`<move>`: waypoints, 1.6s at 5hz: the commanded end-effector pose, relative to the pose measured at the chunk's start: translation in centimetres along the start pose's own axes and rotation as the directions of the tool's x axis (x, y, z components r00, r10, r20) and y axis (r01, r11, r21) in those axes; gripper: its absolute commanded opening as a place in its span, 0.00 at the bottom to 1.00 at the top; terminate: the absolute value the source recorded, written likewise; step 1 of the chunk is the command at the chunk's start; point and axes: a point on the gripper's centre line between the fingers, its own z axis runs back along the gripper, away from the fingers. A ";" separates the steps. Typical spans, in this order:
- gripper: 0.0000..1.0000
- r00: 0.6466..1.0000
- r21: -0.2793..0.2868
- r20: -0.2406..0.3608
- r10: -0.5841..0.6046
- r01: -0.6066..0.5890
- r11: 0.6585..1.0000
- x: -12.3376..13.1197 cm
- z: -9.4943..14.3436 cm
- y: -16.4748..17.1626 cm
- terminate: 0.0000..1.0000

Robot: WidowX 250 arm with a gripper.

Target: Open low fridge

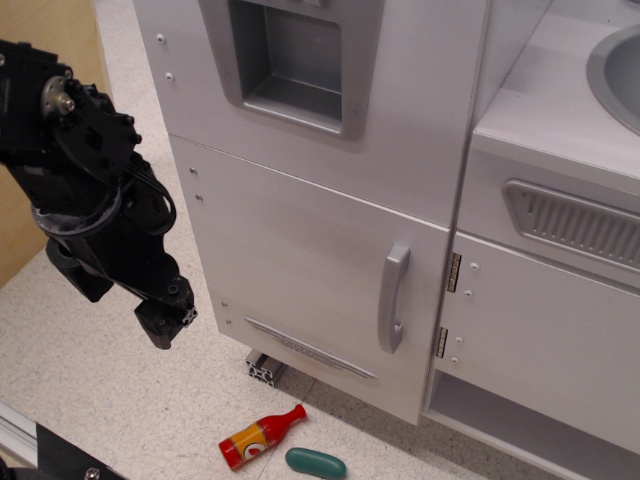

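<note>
**Door shut, end effector far from handle — swing path cluttered**

Low fridge (pixel 320 290) at back-middle of counter (pixel 90 400), door flat and closed, not yet opened. Handle (pixel 394 297) curved, upright, near door's right edge; hinges probably on the left, judging by that. Vent strip (pixel 310 348) low on door. Dispenser panel (pixel 295 65) above, cabinet door (pixel 545 330) with brass hinges just beside on the right.

End effector (pixel 165 318) at left side of counter, pointed down, well apart from handle, near door's left edge. Finger opening: mostly open, tips dark and apart, nothing seen held.

Risks, as judgement:
- Long sideways reach to handle; could scrape door face or vent strip on the way.
- Handle narrow and rounded; shallow hook likely to slip off on pull.
- Wrong target possible: cabinet door close by handle.
- Bottle (pixel 262 438) and green pod (pixel 316 463) near front edge, under door's likely swing; could get knocked or jam door.
- Metal bracket (pixel 263 368) at base, possible snag.
</note>
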 end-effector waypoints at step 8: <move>1.00 0.984 -0.132 0.139 0.112 -0.093 0.987 14.2 -7.3 -10.5 0.00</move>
